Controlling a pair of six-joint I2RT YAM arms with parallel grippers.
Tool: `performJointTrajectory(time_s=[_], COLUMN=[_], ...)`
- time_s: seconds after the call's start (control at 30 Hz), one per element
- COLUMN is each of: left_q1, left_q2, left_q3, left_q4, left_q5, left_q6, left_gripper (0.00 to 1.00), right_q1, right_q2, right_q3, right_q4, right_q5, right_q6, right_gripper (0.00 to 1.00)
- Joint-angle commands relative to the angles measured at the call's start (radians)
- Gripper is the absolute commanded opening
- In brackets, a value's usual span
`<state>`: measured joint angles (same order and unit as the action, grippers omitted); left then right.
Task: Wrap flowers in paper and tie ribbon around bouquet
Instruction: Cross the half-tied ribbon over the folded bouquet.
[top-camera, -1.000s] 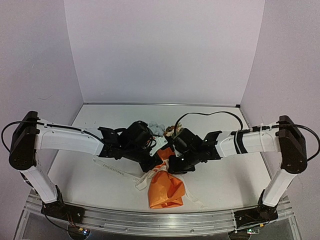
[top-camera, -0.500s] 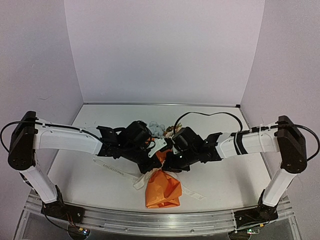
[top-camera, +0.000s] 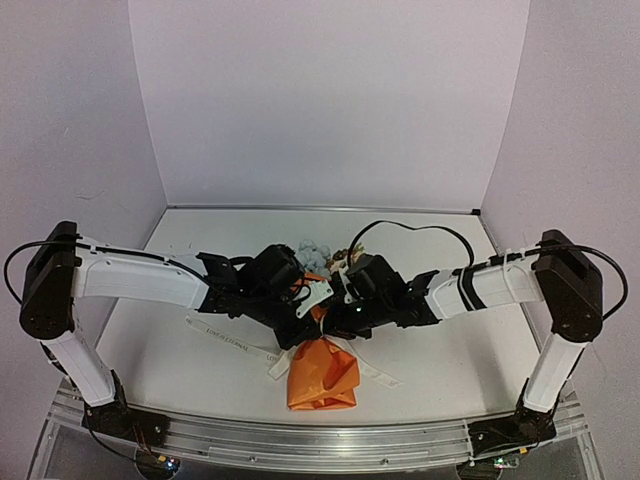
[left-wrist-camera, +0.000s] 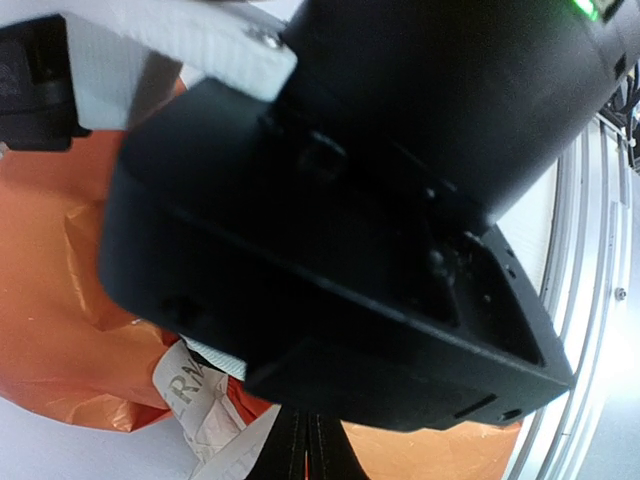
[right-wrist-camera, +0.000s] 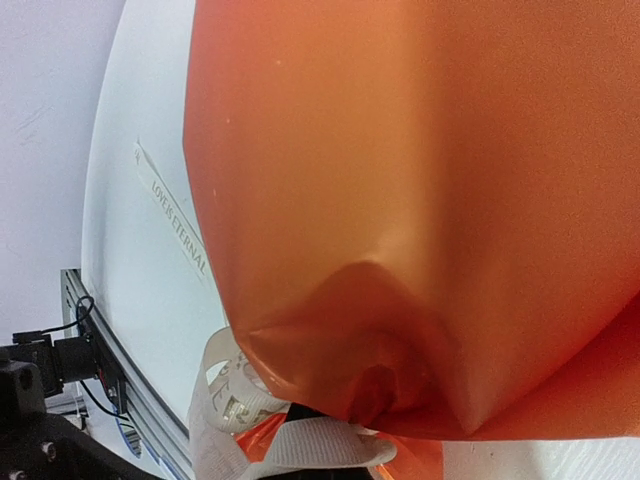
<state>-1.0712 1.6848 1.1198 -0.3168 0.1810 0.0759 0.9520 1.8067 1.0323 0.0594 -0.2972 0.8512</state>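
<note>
Right now the bouquet (top-camera: 322, 375) lies at the middle of the bench (top-camera: 450, 350), close to the near edge. Its orange paper (right-wrist-camera: 420, 180) bulges toward me, and the flowers (top-camera: 316, 250) poke out pale blue and white at the far end. The wrapping looks done to me: the paper is closed around the stems and gathers to a neck about halfway along.

The ribbon (top-camera: 232, 343) crosses at that neck. One lettered tail runs out flat to the left and another trails off to the near right. In the right wrist view I can see a curl of it bunched just under the paper's crease.

The left end effector (top-camera: 303, 325) and the right end effector (top-camera: 338, 318) meet at the neck from either side, almost touching each other. Both are clenched. The left wrist view shows its own fingers pressed together with ribbon just beside them, but I cannot tell whether either one actually has ribbon pinched, because the other arm's body and the paper hide the contact.

I judge we are in the tying step, with the ribbon around the bundle but no finished knot that I can see. Next I would want each side to hold a separate tail and draw them apart evenly, keeping the cone from rolling or the paper from springing open.
</note>
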Motion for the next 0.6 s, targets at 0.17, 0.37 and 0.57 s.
performJointTrajectory(time_s=[0.17, 0.37, 0.57], left_q1=[0.022, 0.028, 0.043], left_q2=[-0.048, -0.096, -0.163], left_q3=[0.023, 0.02, 0.002], left_q4=[0.036, 0.035, 0.054], left_q5=[-0.018, -0.022, 0.004], left_q6=[-0.037, -0.046, -0.056], left_gripper=[0.2, 0.26, 0.37], right_q1=[-0.022, -0.022, -0.023], right_q2=[0.03, 0.035, 0.04], right_q3=[-0.023, -0.018, -0.012], right_q4=[0.083, 0.083, 0.083], right_q5=[0.007, 0.007, 0.007], right_q6=[0.012, 0.015, 0.018], right_gripper=[0.0, 0.0, 0.0])
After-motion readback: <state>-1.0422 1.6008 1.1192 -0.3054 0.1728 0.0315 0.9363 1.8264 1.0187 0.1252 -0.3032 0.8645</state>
